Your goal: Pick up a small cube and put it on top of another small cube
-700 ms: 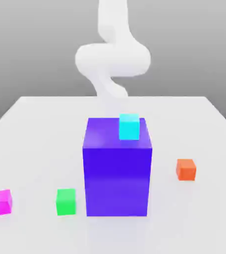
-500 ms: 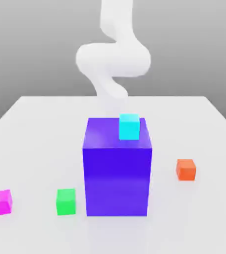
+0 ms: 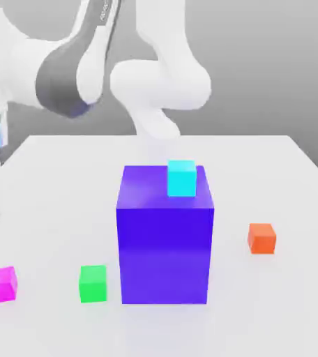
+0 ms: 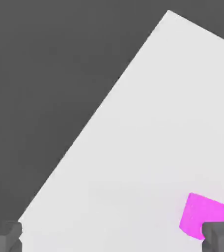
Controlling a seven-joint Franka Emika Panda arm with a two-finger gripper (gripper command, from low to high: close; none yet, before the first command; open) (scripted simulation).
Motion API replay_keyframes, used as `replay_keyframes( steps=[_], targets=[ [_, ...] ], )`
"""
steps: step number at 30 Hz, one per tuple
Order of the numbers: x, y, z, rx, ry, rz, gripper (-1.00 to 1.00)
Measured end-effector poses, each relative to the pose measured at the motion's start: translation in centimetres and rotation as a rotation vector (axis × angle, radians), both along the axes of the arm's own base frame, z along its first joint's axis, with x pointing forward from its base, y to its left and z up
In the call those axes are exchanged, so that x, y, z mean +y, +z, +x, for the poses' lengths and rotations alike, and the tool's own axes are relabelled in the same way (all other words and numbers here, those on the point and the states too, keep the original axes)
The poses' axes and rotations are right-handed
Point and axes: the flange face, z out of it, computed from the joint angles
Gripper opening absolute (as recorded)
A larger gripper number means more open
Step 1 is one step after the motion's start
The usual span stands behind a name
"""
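We see the bright magenta cube resting on the pale, smooth tabletop at the exterior view's left, with the bright green cube near it, between it and the tall blue-purple block. On top of that block sits a small cyan cube, and a small orange-red cube lies on the table at the exterior view's right. Our white arm reaches over to the exterior view's left. In the hand view our claw stands wide, gripping nothing, and one of its grey fingertips partly overlaps the magenta cube.
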Motion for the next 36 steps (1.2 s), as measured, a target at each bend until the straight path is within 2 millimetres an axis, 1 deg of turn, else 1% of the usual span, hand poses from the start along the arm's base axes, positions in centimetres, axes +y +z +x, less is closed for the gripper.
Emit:
replay_keyframes(
  steps=[2, 4, 6, 9, 10, 15, 16, 17, 19, 22, 23, 26, 30, 32, 35, 36],
  targets=[
    [-1.0, -3.8, -1.7, 0.038, -0.078, 0.041, 0.00],
    [-2.0, -7.4, -3.7, 0.075, -0.162, 0.084, 0.00],
    [-2.4, -10.3, -4.5, 0.088, -0.195, 0.099, 0.00],
    [-2.5, -14.1, -4.7, 0.092, -0.204, 0.103, 0.00],
    [-2.4, -15.1, -4.8, 0.093, -0.205, 0.103, -1.00],
    [-2.4, -15.1, -4.8, 0.092, -0.205, 0.102, -1.00],
    [-2.4, -15.6, -4.8, 0.092, -0.205, 0.102, -1.00],
    [-2.4, -15.3, -4.8, 0.092, -0.205, 0.103, -1.00],
    [-2.5, -13.4, -4.8, 0.092, -0.206, 0.103, -1.00],
    [-2.3, -10.0, -4.8, 0.091, -0.205, 0.104, -1.00],
    [-1.4, -9.1, -4.5, 0.086, -0.204, 0.109, -1.00],
    [2.6, -7.1, -3.6, 0.071, -0.196, 0.126, -1.00],
    [9.2, -5.2, -2.9, 0.068, -0.158, 0.134, -1.00],
    [12.0, -4.6, -3.2, 0.073, -0.150, 0.129, -1.00],
    [14.8, -4.1, -4.5, 0.087, -0.169, 0.111, -1.00],
    [15.2, -4.4, -4.7, 0.090, -0.172, 0.105, -1.00]
  ],
)
